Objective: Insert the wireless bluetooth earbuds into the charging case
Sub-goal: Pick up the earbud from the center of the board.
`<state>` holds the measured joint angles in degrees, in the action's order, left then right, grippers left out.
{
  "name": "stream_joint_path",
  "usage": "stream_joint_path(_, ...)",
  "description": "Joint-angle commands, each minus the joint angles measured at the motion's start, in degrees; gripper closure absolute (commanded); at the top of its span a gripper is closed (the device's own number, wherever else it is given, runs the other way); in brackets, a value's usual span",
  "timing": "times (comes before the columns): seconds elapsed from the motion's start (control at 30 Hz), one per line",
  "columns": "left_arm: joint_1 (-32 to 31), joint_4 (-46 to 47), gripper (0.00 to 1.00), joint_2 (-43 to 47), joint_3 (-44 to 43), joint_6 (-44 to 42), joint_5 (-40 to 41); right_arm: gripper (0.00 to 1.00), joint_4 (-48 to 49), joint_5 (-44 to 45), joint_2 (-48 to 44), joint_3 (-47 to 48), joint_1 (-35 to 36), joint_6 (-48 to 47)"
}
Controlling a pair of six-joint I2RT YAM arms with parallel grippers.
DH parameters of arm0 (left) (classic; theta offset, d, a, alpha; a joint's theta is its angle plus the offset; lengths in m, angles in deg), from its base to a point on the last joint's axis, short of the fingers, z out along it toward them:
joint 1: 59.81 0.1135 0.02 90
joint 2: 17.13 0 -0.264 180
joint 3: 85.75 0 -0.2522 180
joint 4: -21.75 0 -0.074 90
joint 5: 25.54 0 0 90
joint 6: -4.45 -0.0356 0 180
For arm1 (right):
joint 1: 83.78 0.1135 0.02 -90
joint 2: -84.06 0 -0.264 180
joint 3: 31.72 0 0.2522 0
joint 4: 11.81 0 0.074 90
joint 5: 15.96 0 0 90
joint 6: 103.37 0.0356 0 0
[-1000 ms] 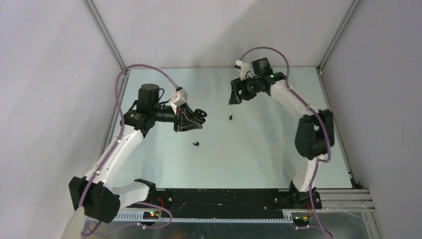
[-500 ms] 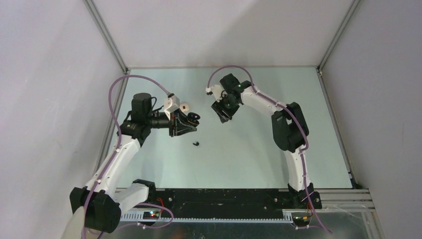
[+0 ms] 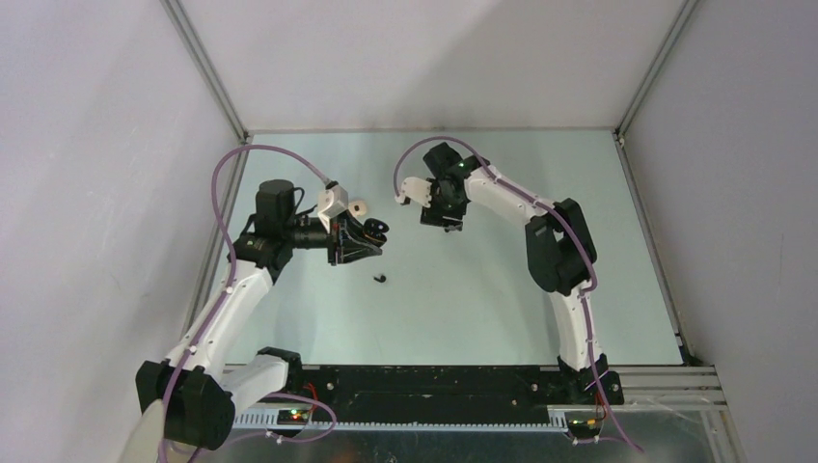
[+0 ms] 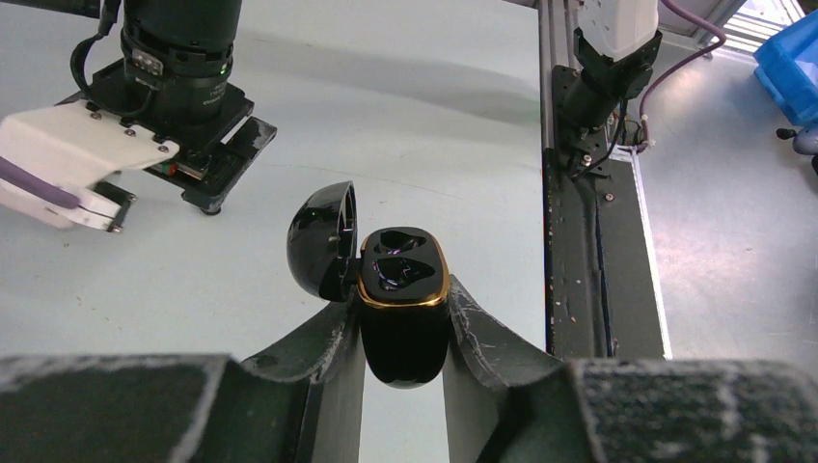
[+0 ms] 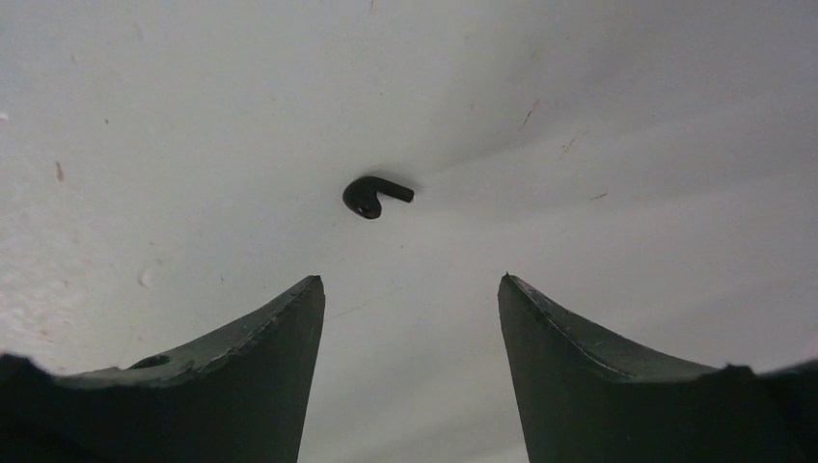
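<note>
My left gripper (image 4: 400, 294) is shut on a glossy black charging case (image 4: 403, 318) with a gold rim. Its lid (image 4: 323, 241) hangs open to the left, and both sockets look empty. In the top view the case (image 3: 377, 230) is held above the table's left middle. One black earbud (image 5: 374, 195) lies on the table just ahead of my right gripper (image 5: 410, 280), whose fingers stand open around nothing. In the top view the right gripper (image 3: 439, 217) points down and hides that bud. A second black earbud (image 3: 380, 279) lies in front of the case.
A small cream-white object (image 3: 359, 205) sits on the table just behind my left wrist. Metal frame rails (image 3: 207, 68) and white walls enclose the table on the left, right and back. The black base rail (image 3: 434, 381) runs along the near edge.
My right arm swung from the far right in toward the middle and turned its open gripper down over the black earbud. My left arm drew back slightly with the case.
</note>
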<state>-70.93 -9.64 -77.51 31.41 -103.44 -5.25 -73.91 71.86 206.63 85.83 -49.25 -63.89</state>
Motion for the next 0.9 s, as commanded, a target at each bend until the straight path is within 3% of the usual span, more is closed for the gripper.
stream_joint_path(0.0, 0.4, 1.5, 1.00, 0.0, -0.7, 0.0, -1.9, 0.31, -2.6, 1.8, 0.4, 1.5, 1.3, -9.5)
stream_joint_path(0.27, 0.4, 0.7, 1.00, -0.3, -0.9, -0.6, -1.8, 0.36, 5.2, 3.3, -2.3, -8.3, 3.9, -23.3)
stream_joint_path(0.6, 0.4, -0.1, 1.00, -0.6, -1.0, -1.4, -2.4, 0.43, 12.9, 7.4, -0.1, -11.5, 5.1, -26.8)
stream_joint_path(0.87, 0.4, -0.3, 1.00, -0.9, -1.1, -1.6, -2.7, 0.56, 12.5, 7.6, 1.2, -11.4, 5.3, -28.0)
